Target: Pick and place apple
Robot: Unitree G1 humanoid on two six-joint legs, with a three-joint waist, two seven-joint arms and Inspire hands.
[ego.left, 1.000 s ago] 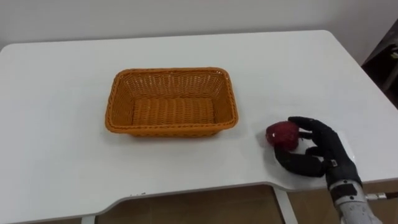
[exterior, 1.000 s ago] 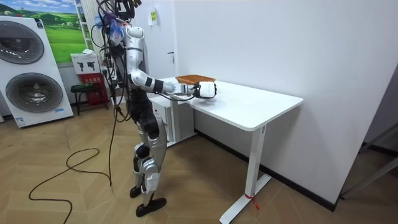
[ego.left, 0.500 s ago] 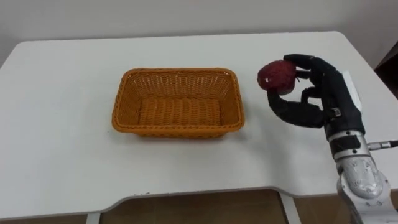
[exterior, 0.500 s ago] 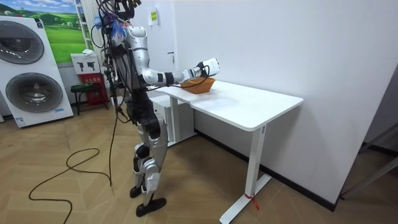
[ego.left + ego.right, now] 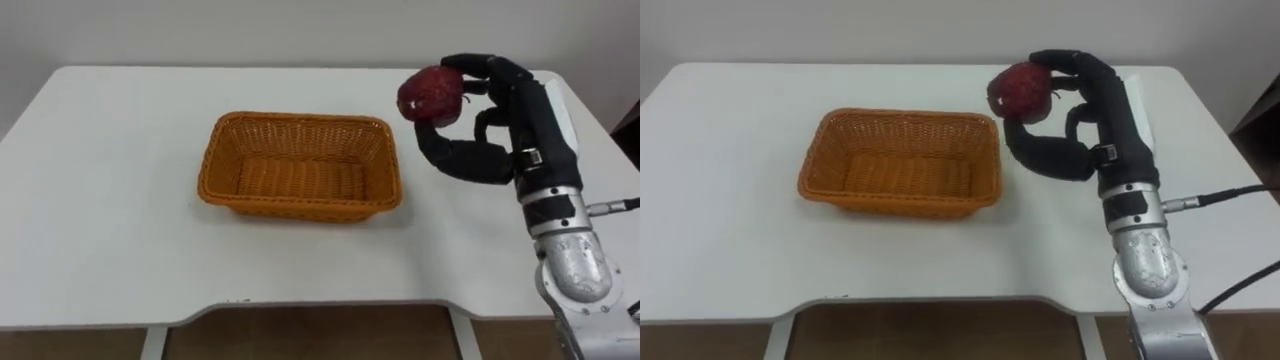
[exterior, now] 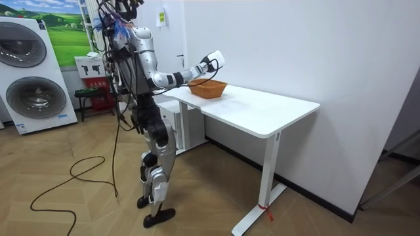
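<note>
Apple (image 5: pixel 432 95), dark red, up off the table (image 5: pixel 100 230) and gripped in the right hand (image 5: pixel 525 115), with fingers curled over its top and far side and thumb hooked underneath. Shows just right of the far right corner of the basket (image 5: pixel 300 207); hard to judge whether above the bare white top or the rim. Far side of the fruit lost behind the dark fingers, so no telling its full outline.

Orange wicker basket at mid-table, long side toward the robot, near wall masking a strip of its own floor. Right forearm cut off by the lower edge, covering part of the table's near edge on the right.

From the room view: upright stance at the table's end on the room view's left, right arm raised out over the top near the basket. Too small there to make out the apple in the hand. Washing machines (image 6: pixel 29 65) behind, at the room view's left, one clipped by the edge.
</note>
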